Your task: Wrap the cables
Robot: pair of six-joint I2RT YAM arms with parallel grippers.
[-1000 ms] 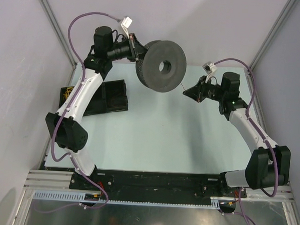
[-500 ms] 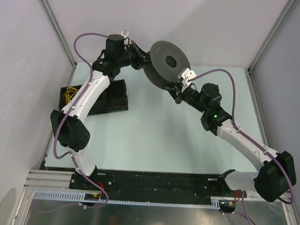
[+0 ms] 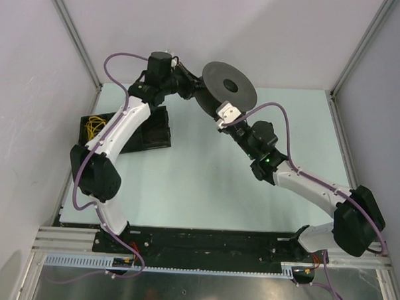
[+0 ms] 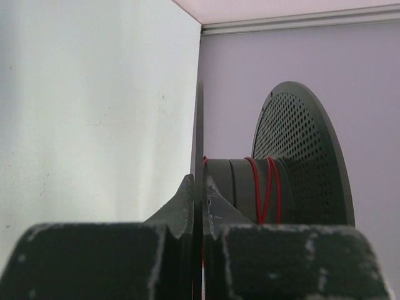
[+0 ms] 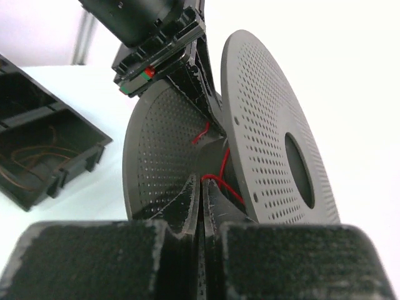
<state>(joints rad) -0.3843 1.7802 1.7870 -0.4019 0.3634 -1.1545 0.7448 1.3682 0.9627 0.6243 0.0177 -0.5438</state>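
left gripper [image 4: 198,184] clamped on the spool [image 4: 300,156] flange. right gripper [image 5: 201,185] pinched closed on the cables [image 4: 259,194], a few turns on the hub. advise steady tension, feeding between flanges.

Bright, even light from overhead on the pale table [image 3: 205,183], only faint soft shadows under the arms; top view sharp, walls splaying outward at the edges; right wrist view blown white behind the spool [image 5: 262,125], near black fingers [image 5: 94,259] blurred in both wrist views
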